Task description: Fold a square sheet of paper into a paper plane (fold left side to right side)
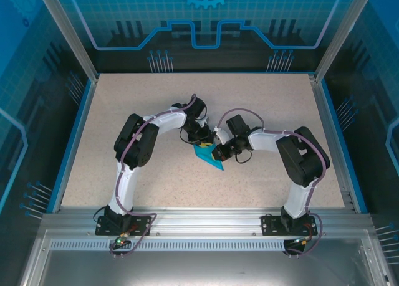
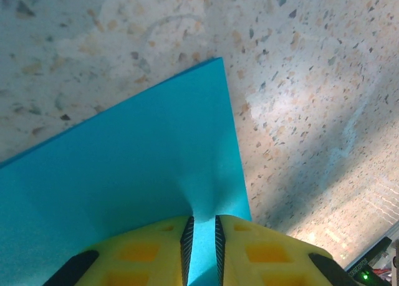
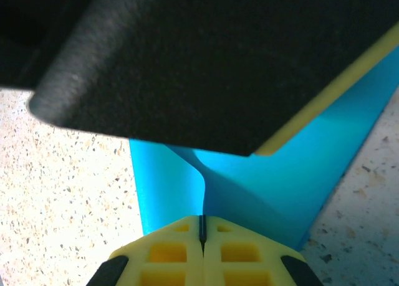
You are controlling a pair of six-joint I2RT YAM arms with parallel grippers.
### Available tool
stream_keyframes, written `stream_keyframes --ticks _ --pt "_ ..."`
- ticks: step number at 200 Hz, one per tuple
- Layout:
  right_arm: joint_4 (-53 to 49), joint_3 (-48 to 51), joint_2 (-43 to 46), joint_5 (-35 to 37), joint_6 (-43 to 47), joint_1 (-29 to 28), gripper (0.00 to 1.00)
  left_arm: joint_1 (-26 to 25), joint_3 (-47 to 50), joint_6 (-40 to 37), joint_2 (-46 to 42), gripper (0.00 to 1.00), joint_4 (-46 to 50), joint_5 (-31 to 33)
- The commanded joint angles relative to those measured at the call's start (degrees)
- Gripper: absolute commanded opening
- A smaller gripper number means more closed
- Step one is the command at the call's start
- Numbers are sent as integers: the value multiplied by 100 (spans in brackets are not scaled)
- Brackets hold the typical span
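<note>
In the top view, the left pincer (image 1: 201,138) sits at mid-worktop, at about 11 o'clock from the thin, bright cyan-blue paper sheet (image 1: 210,157). It is partly open over the sheet. Its wrist view shows its yellow fingers (image 2: 156,252) slightly apart over the smooth sheet, with blue in the narrow slot between them. From there the sheet spreads toward 12 and 10 o'clock over the speckled beige worktop (image 2: 299,80).

The sheet lies at the middle of the worktop, between the two pincers and already partly folded. From above, its long axis runs from 11 to 5 o'clock, and the pointed tip at 5 o'clock is free of both pincers.

The right pincer (image 1: 222,150) stands at about 2 o'clock from the sheet, clenched on it. In its wrist view a paper ridge runs into the seam where its yellow fingers (image 3: 237,252) meet. A black, yellow-edged body (image 3: 187,61), probably the other pincer, crosses at 12 o'clock.

Both pincers crowd the sheet's upper end, about equally near. Carrying the left side over toward 3 o'clock looks like the left arm's job.

Count: one sheet, two pincers, two arms.
</note>
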State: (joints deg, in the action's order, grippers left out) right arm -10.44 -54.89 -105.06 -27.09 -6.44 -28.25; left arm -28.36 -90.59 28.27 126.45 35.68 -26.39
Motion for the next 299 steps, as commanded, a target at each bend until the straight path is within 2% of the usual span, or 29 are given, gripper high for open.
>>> stream_keyframes --ticks 1,106,299 --pt "24 -170 -68 -99 -42 118 0 -144 67 -111 310 22 171 185" --pt "-99 -254 -271 -119 24 131 0 -168 67 -98 309 22 172 179" --pt "-19 -39 -61 -344 -40 96 0 -164 67 -85 327 21 175 204"
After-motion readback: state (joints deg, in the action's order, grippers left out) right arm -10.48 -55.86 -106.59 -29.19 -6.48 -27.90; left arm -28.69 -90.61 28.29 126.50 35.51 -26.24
